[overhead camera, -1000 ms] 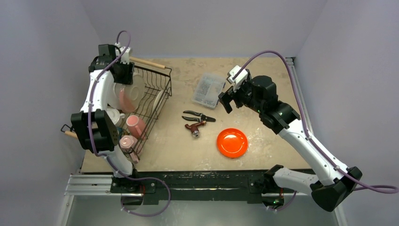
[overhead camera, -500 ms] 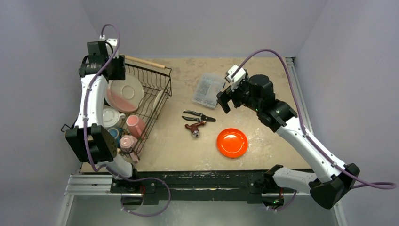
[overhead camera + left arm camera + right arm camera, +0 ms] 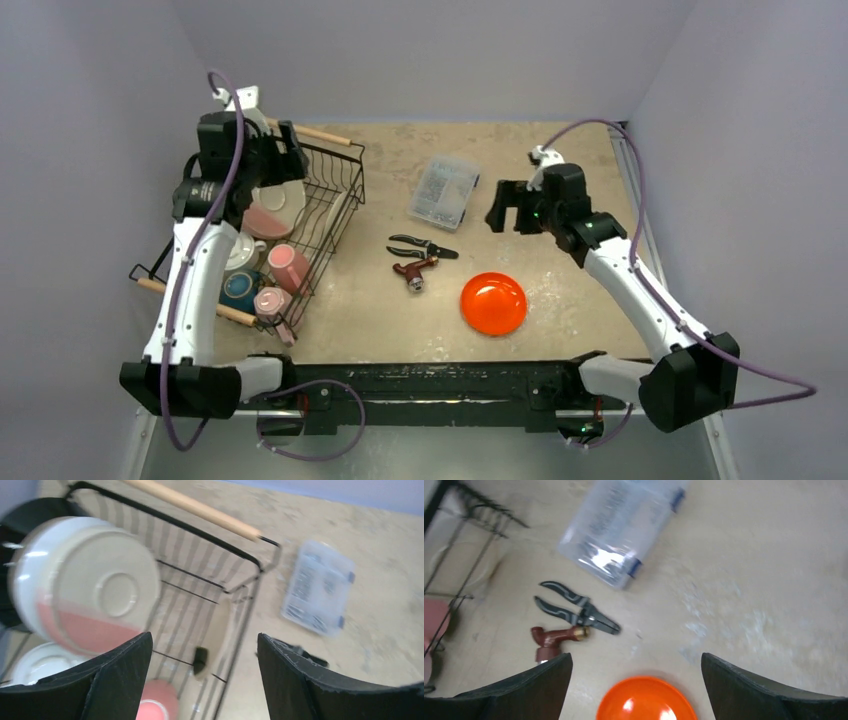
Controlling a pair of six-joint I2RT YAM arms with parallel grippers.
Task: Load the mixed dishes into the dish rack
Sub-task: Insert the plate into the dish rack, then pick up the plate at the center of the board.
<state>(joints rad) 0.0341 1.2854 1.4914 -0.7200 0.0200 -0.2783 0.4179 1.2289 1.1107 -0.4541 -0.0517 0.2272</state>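
The left claw (image 3: 204, 642), jaws spread wide and gripping nothing, is hanging over the far end of the dish rack (image 3: 350, 185), which is standing at the left side of the table (image 3: 560, 150) and is already carrying most of the crockery. A cream bowl with a pink band (image 3: 85, 582) is leaning on its side directly below that claw. A pale plate (image 3: 338, 212) is standing on edge against the rack's right-hand wires. Nearer the arm bases, a white cup (image 3: 238, 250), a teal piece (image 3: 240, 290) and two pink mugs (image 3: 289, 266) are crowding the near half.

One dish is waiting outside: an orange plate (image 3: 494, 303) is lying flat on the table, well apart from the rack and right of centre. The right claw (image 3: 636, 657), likewise wide open and empty, is hovering above the table just beyond that plate, whose rim is showing between its fingers in the wrist view.

Lying between rack and plate are black pliers (image 3: 425, 245) and a red-handled tool (image 3: 413, 272), with a clear plastic box (image 3: 444, 190) farther back; none of them belongs in the rack. By the look of things the loading is nearing its end, with the orange plate apparently the last piece to be lifted and slotted in.
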